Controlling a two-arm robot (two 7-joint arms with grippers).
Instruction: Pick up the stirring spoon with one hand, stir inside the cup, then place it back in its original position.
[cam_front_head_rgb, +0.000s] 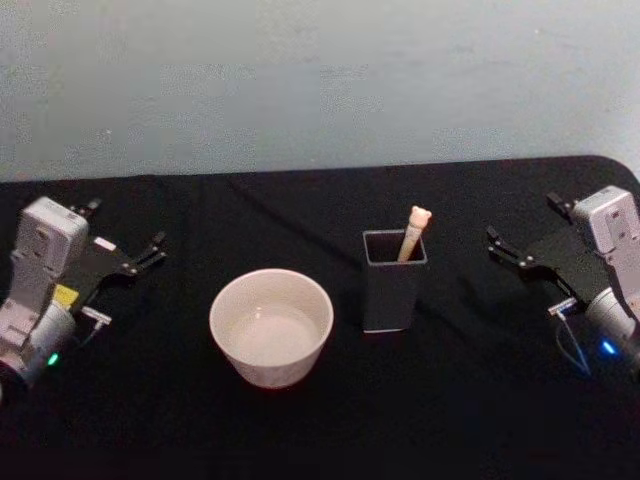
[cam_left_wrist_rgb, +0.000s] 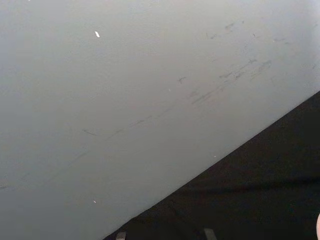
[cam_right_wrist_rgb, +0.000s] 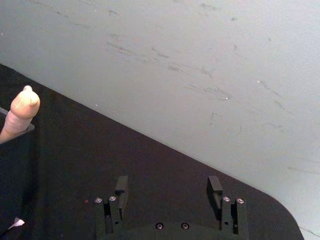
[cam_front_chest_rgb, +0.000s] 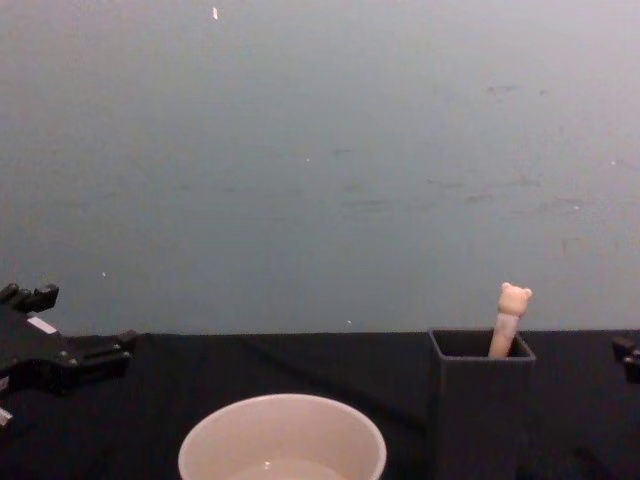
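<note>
Black cloth covers the table (cam_front_head_rgb: 450, 400), with a pale grey-blue wall (cam_front_head_rgb: 320, 80) behind it. Far left, the left gripper (cam_front_head_rgb: 152, 250) rests low over the cloth, fingers pointing toward the middle and parted, with nothing between them. Moving along, the cup (cam_front_head_rgb: 270, 372) sits upright on the cloth, left of centre and nearer the robot. Just to its right, close but not touching, stands the holder (cam_front_head_rgb: 388, 295), and there's the spoon (cam_front_head_rgb: 414, 232) inside it, leaning toward the far right corner with its bear head poking above the rim; its bowl is hidden down in the box. Over on the far right, the right gripper (cam_front_head_rgb: 497, 246) sits well away from the holder, blue light glowing on its wrist, fingers aimed inward and spread wide, gripping nothing.
</note>
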